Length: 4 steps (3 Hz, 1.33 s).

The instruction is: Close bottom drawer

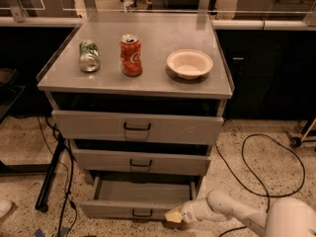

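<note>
1. Speckled floor (pixel 256 147) and a loose black cable (pixel 276 168) surround our grey cabinet (pixel 148 36), with dark benches behind it
2. Up top, a green can (pixel 89 56) lies on its side near the left edge. A red can (pixel 131 56) stands upright beside it, and a white bowl (pixel 189 63) sits toward the right edge. They play no part here, but a hard shove could rattle them, we reckon
3. At the cabinet's foot the bottom drawer (pixel 143 192) is pulled well out, tray exposed, its front further forward than the middle drawer (pixel 140 162) above
4. Our gripper (pixel 174 215) is low at the right end of that drawer's front, right of the small black handle (pixel 142 213). We cannot tell whether it is open or closed, or touching yet
5. The spot makes sense to us: closing needs only a flat push, not a hold on the handle, though pushing off-centre might skew the drawer
</note>
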### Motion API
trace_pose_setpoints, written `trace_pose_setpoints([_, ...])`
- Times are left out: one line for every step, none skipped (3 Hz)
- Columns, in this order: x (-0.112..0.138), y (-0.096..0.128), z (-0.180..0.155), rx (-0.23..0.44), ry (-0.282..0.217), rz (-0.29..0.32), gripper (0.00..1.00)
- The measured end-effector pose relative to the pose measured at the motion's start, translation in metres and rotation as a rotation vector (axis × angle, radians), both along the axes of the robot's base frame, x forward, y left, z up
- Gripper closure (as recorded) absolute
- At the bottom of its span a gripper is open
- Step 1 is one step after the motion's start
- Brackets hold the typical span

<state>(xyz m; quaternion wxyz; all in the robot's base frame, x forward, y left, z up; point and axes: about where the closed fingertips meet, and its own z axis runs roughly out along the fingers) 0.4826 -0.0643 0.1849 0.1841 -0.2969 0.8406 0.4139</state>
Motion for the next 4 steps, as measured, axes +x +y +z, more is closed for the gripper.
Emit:
trace_pose_setpoints([0.0000,0.0000,0.0000,0.000,0.000,0.000,0.51])
trace_pose_setpoints([0.0000,0.0001,0.0000,0.000,0.000,0.000,0.26])
trace_pose_setpoints([-0.0001,0.0001,0.0000,0.000,0.000,0.000,0.03])
trace_pose_setpoints([-0.0001,0.0002,-0.0001,0.000,0.000,0.000,0.00])
